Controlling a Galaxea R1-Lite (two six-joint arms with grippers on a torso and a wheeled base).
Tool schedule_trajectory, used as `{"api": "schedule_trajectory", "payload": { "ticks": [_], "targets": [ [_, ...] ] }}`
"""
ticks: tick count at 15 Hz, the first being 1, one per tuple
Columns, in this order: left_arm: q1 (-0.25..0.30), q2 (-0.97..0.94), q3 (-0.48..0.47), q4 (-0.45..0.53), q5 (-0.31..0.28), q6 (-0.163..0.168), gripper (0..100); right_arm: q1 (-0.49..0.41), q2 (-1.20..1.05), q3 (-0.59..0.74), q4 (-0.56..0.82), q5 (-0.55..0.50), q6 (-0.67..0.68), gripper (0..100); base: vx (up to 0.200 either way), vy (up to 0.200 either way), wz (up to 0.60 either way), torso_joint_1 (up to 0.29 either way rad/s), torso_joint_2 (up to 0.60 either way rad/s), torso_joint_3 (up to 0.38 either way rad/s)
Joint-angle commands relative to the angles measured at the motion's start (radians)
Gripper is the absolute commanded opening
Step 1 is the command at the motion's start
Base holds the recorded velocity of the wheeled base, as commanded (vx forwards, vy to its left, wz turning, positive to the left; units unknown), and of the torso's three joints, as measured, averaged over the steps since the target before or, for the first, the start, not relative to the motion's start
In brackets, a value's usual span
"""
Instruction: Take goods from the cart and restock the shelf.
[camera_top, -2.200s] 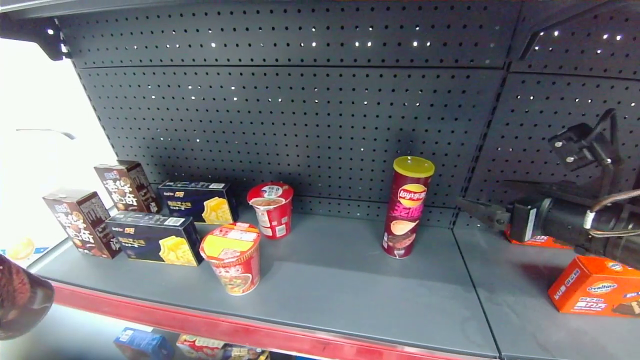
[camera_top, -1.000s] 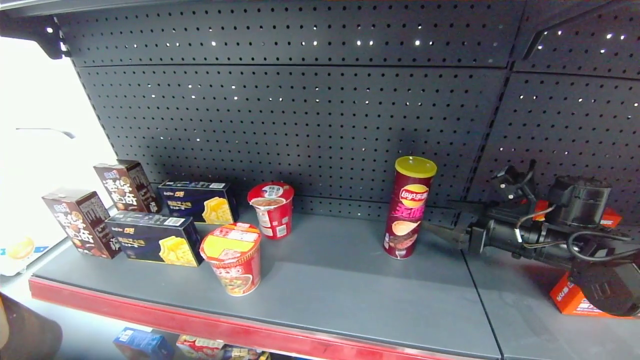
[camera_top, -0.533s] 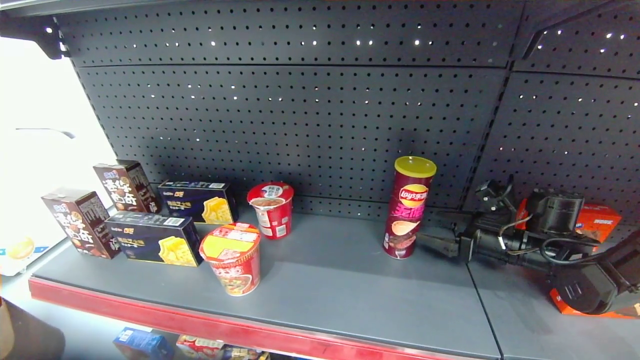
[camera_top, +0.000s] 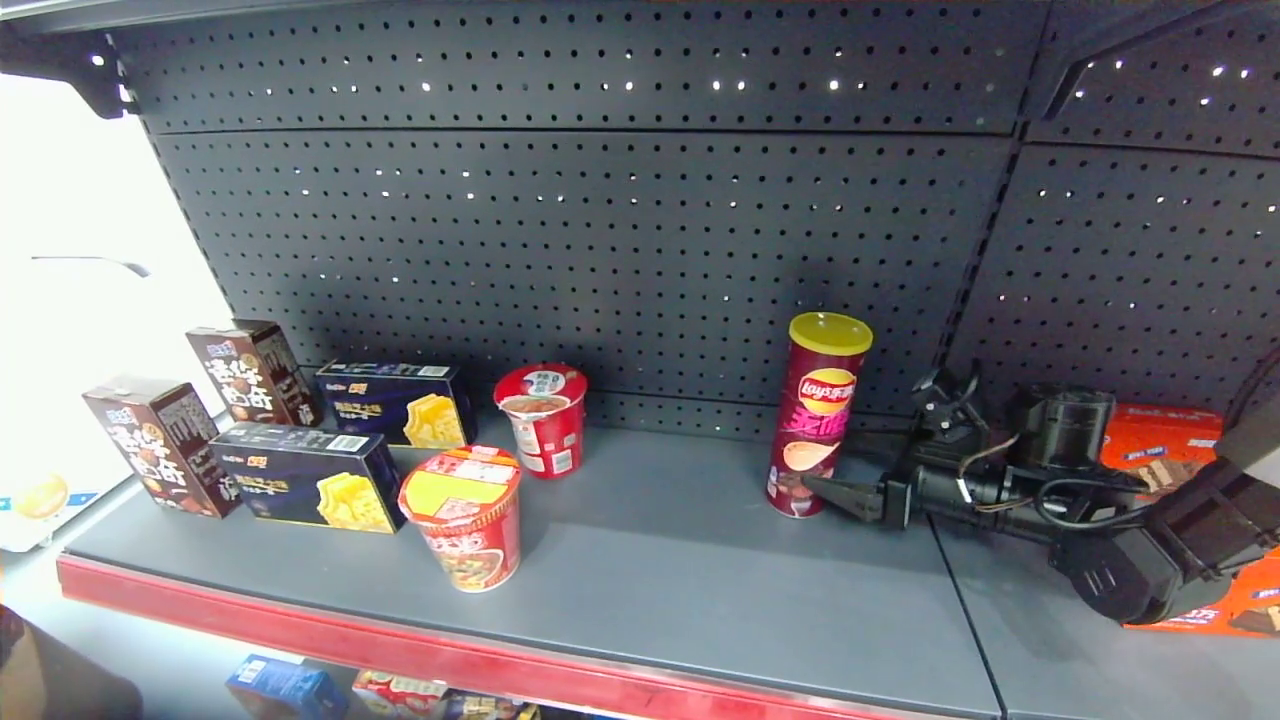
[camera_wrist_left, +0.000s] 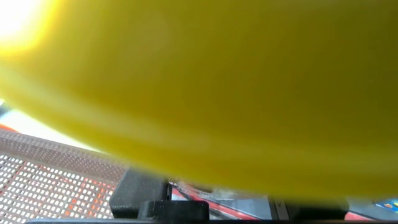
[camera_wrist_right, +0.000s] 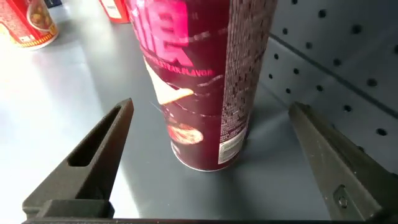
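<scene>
The right gripper, jaws spread wide and empty, sits low over the grey shelf at the foot of an upright crisp can, likely light, stiff and slick, best pinched mid-body, with pegboard behind.

Glossy chip can stands on matt metal shelf.

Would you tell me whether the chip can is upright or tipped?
Upright: the chip can stands on its base, yellow lid on top.
</scene>
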Motion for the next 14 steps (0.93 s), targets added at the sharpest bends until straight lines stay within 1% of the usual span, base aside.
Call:
{"api": "schedule_trajectory", "payload": {
  "ticks": [1,4,11,12,14],
  "targets": [
    [0.0,-0.007,0.003,0.0,0.0,0.0,0,0.015,0.034,-0.014,-0.011,0.0,-0.001,100,0.0,0.0,0.0,0.0,0.0,0.0],
    [0.0,-0.009,0.004,0.0,-0.001,0.0,0,0.029,0.076,-0.046,-0.02,-0.001,-0.001,100,0.0,0.0,0.0,0.0,0.0,0.0],
    [0.0,-0.01,0.006,0.005,-0.001,0.0,0,0.036,0.175,-0.175,-0.02,-0.004,0.001,100,0.0,0.0,0.0,0.0,0.0,0.0],
    [0.0,-0.01,0.006,0.005,0.0,0.0,0,0.036,0.183,-0.183,-0.023,-0.006,0.001,0,0.0,0.0,0.0,0.0,0.0,0.0],
    [0.0,-0.01,0.017,0.005,0.0,0.0,0,0.039,0.185,-0.179,-0.034,-0.006,0.001,0,0.0,0.0,0.0,0.0,0.0,0.0]
  ]
}}
